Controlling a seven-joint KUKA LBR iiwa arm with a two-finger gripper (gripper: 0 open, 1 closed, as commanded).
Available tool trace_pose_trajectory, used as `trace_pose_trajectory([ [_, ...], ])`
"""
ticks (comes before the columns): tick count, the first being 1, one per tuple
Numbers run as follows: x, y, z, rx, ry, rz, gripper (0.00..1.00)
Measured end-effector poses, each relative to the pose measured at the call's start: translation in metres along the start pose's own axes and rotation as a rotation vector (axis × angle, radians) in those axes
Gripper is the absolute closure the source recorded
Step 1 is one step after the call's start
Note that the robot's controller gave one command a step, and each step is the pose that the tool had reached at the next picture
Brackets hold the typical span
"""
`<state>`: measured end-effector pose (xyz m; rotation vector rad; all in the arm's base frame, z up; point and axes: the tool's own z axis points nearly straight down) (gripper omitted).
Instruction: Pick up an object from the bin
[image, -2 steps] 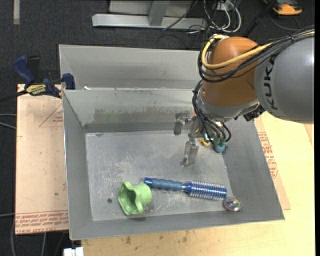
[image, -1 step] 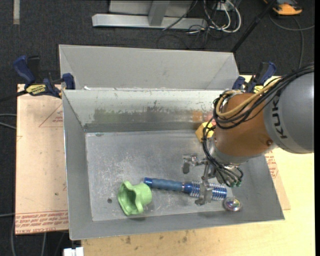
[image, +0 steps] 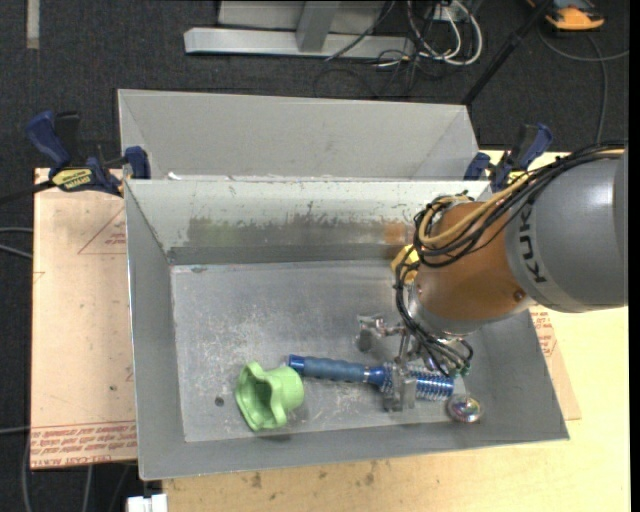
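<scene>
My gripper (image: 387, 358) hangs low over the front right of the bin and looks open. One metal finger (image: 372, 327) stands behind a blue-handled tool (image: 335, 371); the other finger (image: 400, 390) comes down at the tool's right end, beside its blue ribbed coil part (image: 433, 386). The tool lies flat, pointing left to right along the bin's floor. A green moulded plastic piece (image: 268, 396) lies just off the handle's left end. A small shiny round thing (image: 463, 408) rests near the front right corner.
The orange-covered wrist and its cables hang over the right part of the bin, hiding the floor beneath them. The bin's sloped walls rise close on the right and front of the gripper.
</scene>
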<state>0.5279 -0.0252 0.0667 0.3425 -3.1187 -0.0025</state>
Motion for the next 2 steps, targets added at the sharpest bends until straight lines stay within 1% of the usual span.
trace_pose_trajectory([
  [1, -0.001, 0.0, -0.003, 0.001, -0.004, 0.0, 1.0],
  [2, 0.003, 0.005, -0.147, 0.004, -0.013, -0.023, 1.0],
])
